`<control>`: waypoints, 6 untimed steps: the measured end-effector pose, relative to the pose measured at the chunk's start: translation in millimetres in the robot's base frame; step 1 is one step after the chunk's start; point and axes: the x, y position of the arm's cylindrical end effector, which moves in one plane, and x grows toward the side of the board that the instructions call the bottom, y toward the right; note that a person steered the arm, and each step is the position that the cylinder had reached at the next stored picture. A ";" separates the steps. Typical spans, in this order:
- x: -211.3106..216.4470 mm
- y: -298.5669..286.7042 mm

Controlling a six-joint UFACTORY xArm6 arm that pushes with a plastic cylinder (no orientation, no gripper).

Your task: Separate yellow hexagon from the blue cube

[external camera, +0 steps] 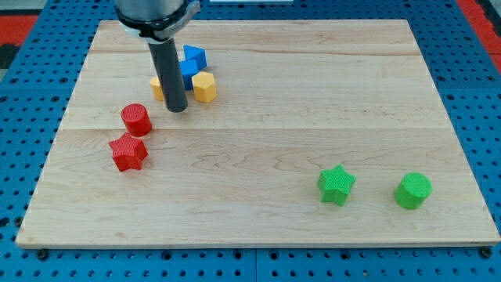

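As laid out on the wooden surface (274,102), entered item by item.

Item 1, tool: straight dark rod (171,70), coming down from the arm's housing at the view's top left. Holds nothing and has no jaws to stand wide or narrow. Ends in my tip (177,108), set down on the surface just to the view's left of and slightly below the yellow hexagon, apart from it by a thin strip of wood.

Item 2, yellow hexagon (204,87): upper left part of the surface, to the view's right of and slightly below the blue cube. Touching it or nearly so; cannot tell whether any gap lies between the two.

Item 3, blue cube (193,59): just below the blue triangle, its left side partly hidden behind the rod.

Item 4, second yellow block (158,88): on the rod's left side, mostly covered by it, shape not made out.

Item 5, red cylinder (136,119): below and to the view's left of my tip, near but clear of it.

Item 6, red star (128,152): just beneath the red cylinder, close to it, toward the left edge.

Item 7, green star (337,185): lower right part of the surface, well apart from the cluster.

Item 8, green cylinder (412,190): to the view's right of the green star, near the right edge, apart from the star.
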 end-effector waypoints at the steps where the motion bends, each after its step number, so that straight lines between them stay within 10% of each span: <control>1: -21.4 4.1; 6: -43.5 -3.8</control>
